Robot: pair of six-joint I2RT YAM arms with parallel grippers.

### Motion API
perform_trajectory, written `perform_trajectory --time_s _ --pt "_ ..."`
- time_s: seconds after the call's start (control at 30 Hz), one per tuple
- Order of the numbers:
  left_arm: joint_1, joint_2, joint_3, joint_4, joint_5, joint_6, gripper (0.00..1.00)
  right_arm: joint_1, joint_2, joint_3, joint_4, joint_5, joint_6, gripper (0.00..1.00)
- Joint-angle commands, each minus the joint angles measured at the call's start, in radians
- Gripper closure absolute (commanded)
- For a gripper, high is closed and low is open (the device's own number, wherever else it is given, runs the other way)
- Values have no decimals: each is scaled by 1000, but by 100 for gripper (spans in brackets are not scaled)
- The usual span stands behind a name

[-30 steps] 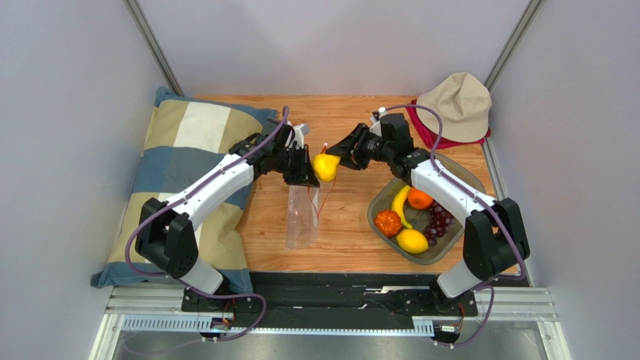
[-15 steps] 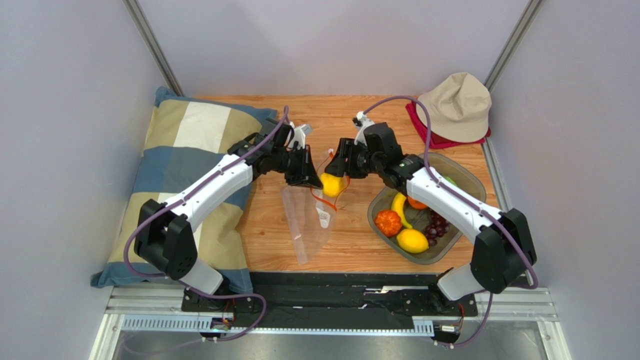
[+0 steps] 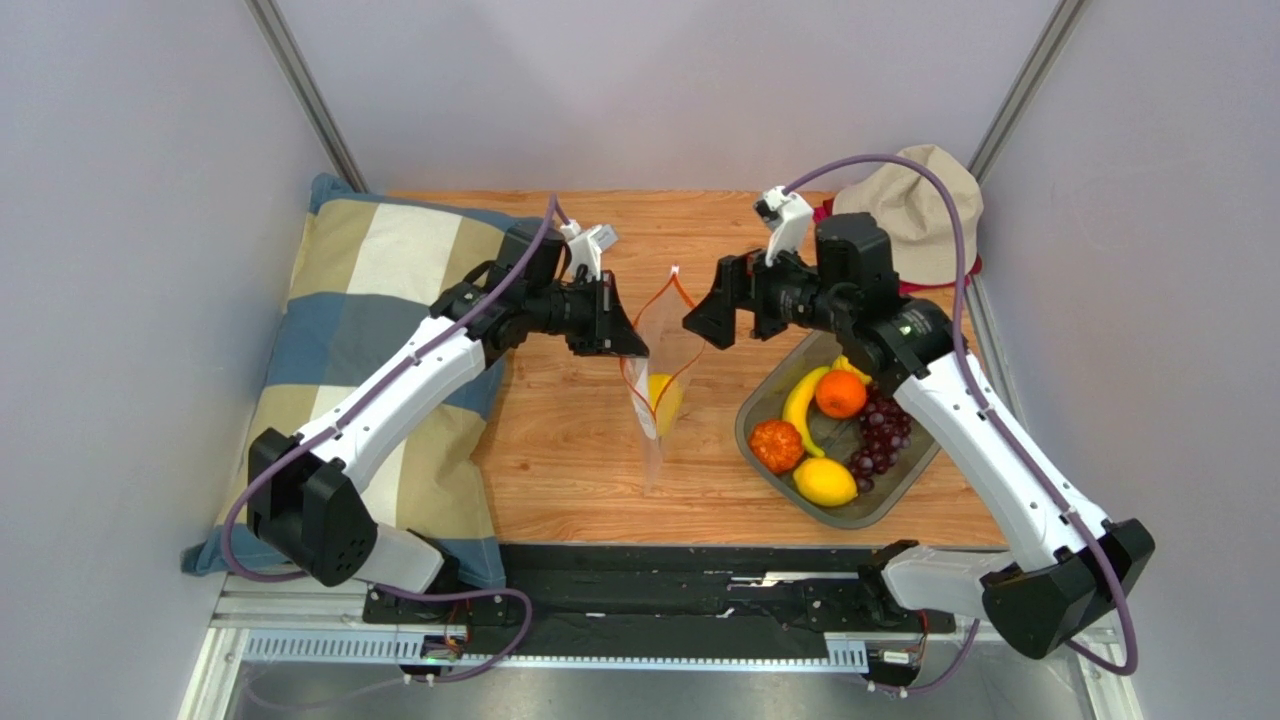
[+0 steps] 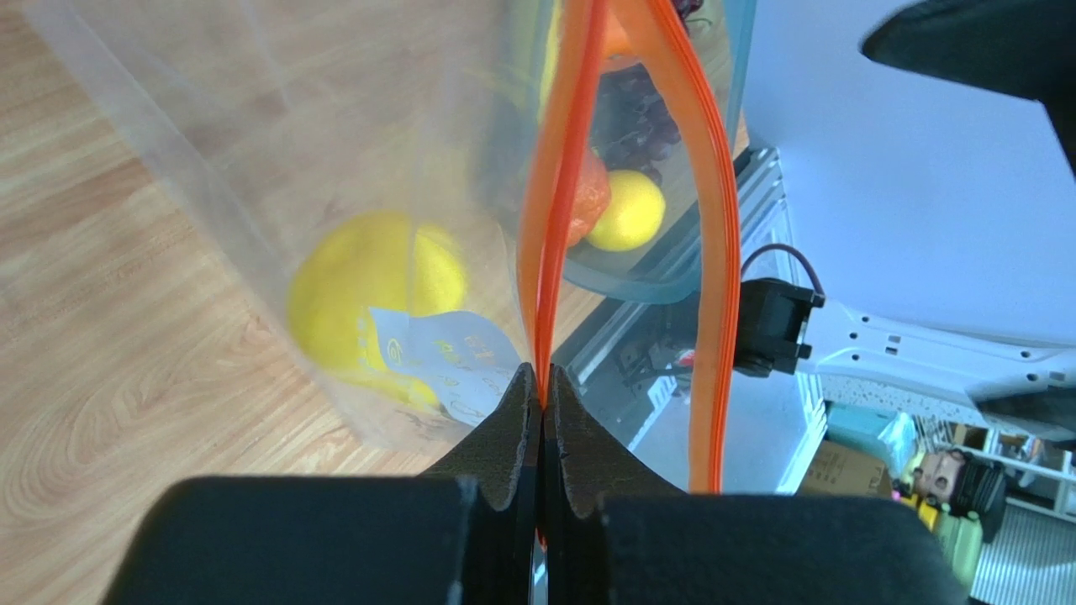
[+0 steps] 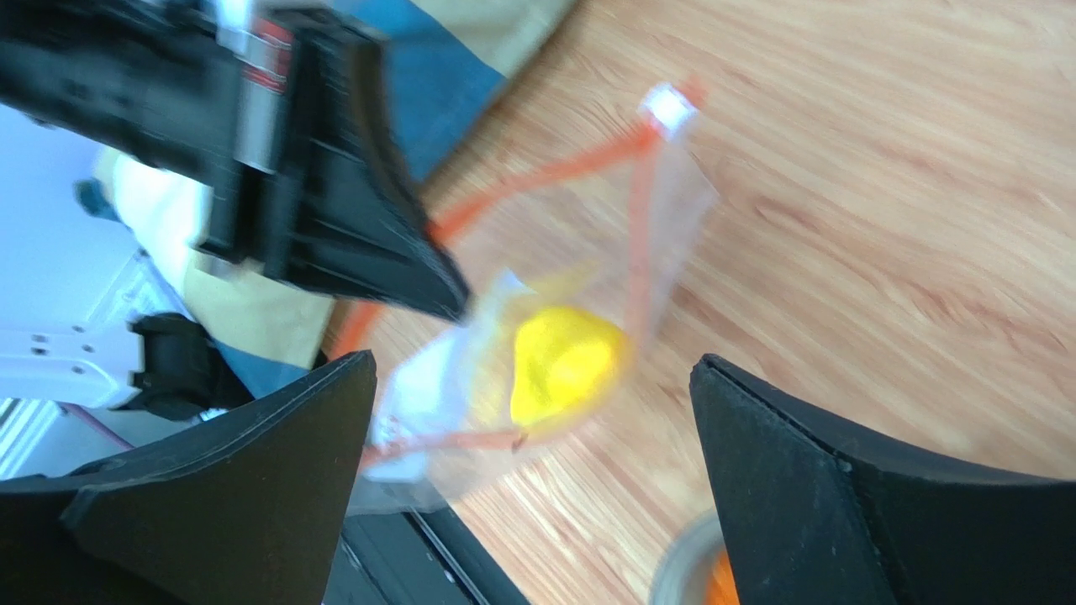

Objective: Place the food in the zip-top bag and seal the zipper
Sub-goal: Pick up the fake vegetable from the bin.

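Your left gripper [image 4: 543, 393] pinched the zipper [image 4: 557, 189], the zip-top bag [image 3: 658, 428] hanging below; your right gripper [image 3: 709, 321] gaped empty above the yellow pear [image 5: 563, 364] inside it.

Lit brightly and evenly from overhead in the top view, with only soft, pale shadows on the table [image 3: 556, 435] under the arms. Sharp from edge to edge.

Left wrist view: zipper [image 4: 556, 189] crisp and glowing with light passing through. Yellow pear [image 4: 360, 303] hazy behind the glossy zip-top bag [image 4: 227, 139]. Left fingers [image 4: 505, 441] nearly black, and a washed-out pale background.

Right wrist view: smeared throughout by motion blur, wood grain streaked, right fingers [image 5: 215, 504] reduced to dark silhouettes.
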Motion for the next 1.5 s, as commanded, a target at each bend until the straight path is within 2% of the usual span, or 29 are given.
perform_trajectory --time_s 0.0,0.07,0.17,0.2,0.33,0.43,0.63,0.97,1.27,1.4,1.47 --pt "4 -41 45 45 -11 -8 100 -98 -28 10 -220 -52 -87 1" --pt "15 -43 66 32 3 -15 100 -155 -42 -9 -292 -58 -107 1" --pt "10 -54 65 0 -40 -12 100 -187 -67 -49 -408 -67 -237 5" --pt "10 -51 60 -14 -51 -1 100 -190 -79 -72 -436 -67 -355 7" --pt "12 -26 54 -86 -81 74 100 -190 -150 -245 -475 -27 -538 7" --pt "12 -37 25 -65 -80 70 100 -190 -164 -334 -375 19 -526 7" --pt "10 -34 22 -73 -98 88 100 -175 23 -337 -367 135 -514 10" --pt "10 -35 5 -67 -123 99 100 -173 192 -382 -240 106 -526 14" --pt "12 -12 8 -67 -143 102 100 -204 189 -383 -273 48 -549 42" --pt "12 -4 11 -60 -129 97 100 -247 145 -327 -348 13 -565 67" --pt "12 3 12 -62 -126 96 100 -270 125 -288 -381 -7 -562 76"
